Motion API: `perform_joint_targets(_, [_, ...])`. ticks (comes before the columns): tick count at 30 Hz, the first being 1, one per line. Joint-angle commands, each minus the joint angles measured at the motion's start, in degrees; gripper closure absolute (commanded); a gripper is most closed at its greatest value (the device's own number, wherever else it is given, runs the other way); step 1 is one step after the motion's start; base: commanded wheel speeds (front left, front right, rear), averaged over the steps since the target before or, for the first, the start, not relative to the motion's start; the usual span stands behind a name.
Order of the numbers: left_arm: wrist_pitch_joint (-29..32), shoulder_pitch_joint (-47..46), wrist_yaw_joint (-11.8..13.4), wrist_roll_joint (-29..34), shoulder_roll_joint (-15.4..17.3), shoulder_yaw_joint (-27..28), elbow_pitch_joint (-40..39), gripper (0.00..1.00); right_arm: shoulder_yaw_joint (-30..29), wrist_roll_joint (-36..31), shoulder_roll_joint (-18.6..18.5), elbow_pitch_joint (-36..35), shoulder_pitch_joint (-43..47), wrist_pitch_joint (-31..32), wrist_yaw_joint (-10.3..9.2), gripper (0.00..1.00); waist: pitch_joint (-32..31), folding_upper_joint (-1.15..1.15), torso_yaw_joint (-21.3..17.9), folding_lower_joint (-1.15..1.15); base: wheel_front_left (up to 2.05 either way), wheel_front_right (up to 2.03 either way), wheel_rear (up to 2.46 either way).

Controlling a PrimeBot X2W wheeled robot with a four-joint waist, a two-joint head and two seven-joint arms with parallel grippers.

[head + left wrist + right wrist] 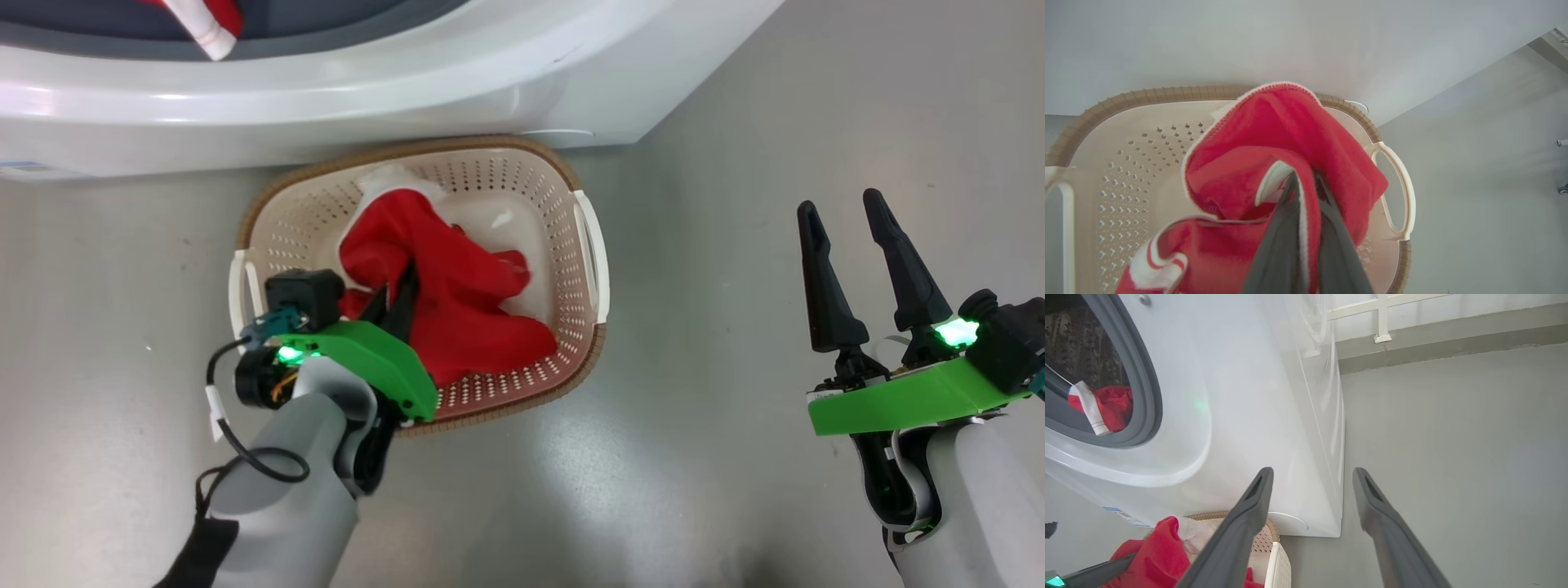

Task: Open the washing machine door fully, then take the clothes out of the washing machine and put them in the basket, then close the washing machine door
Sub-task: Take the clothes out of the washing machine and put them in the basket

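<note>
The cream basket point(589, 245) stands on the floor against the white washing machine point(326, 90). Red clothes point(465, 286) with white trim lie bunched inside it. My left gripper point(398, 300) reaches into the basket from the near side and is shut on this fabric; in the left wrist view the dark fingers point(1286, 228) pinch a red fold point(1274, 122) above the basket rim point(1147, 93). More red clothes point(1112, 404) hang over the grey gasket point(1147, 375) in the drum opening. My right gripper point(841, 204) stands open and empty over bare floor to the right. The washing machine door is out of view.
Grey floor point(718, 457) spreads to the right of the basket and the machine. A low wall ledge with a white rail point(1382, 318) runs behind the machine. Small wheels point(1563, 188) show at the far right of the left wrist view.
</note>
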Motion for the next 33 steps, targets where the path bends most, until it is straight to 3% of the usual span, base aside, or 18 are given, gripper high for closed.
perform_joint_targets(1, [-1.01, -0.84, 0.06, -0.47, 1.5, 1.21, 0.26, 1.0, 1.4, 0.27, -0.11, -1.49, 0.12, -0.36, 0.43, 0.0, 0.93, -0.01, -0.68, 0.0, 0.0, 0.0, 0.0])
perform_joint_targets(7, [-1.62, -3.28, -1.39, -1.78, 1.5, 1.78, 5.23, 1.0, 1.39, 0.45, 0.15, -1.62, -0.83, -0.36, 0.43, 0.0, 3.33, -0.01, -1.71, 0.0, 0.0, 0.0, 0.0])
perform_joint_targets(29, [-1.68, -8.31, -2.16, 1.66, 1.5, 5.09, 13.71, 1.0, 2.59, 0.83, 0.92, -1.81, -3.77, -0.36, 0.43, 0.0, 8.75, -0.01, -4.62, 0.0, 0.0, 0.0, 0.0])
perform_joint_targets(30, [-1.68, -8.41, -2.19, 1.57, 1.5, 4.97, 14.02, 0.97, 2.68, 0.86, 0.94, -1.74, -3.81, -0.36, 0.43, 0.0, 8.73, -0.01, -4.66, 0.0, 0.0, 0.0, 0.0])
perform_joint_targets(33, [-1.68, -8.43, -2.3, 1.22, 1.5, 4.85, 14.51, 0.57, 2.83, 0.89, 0.97, -1.53, -3.8, -0.36, 0.43, 0.0, 8.39, -0.01, -4.67, 0.0, 0.0, 0.0, 0.0])
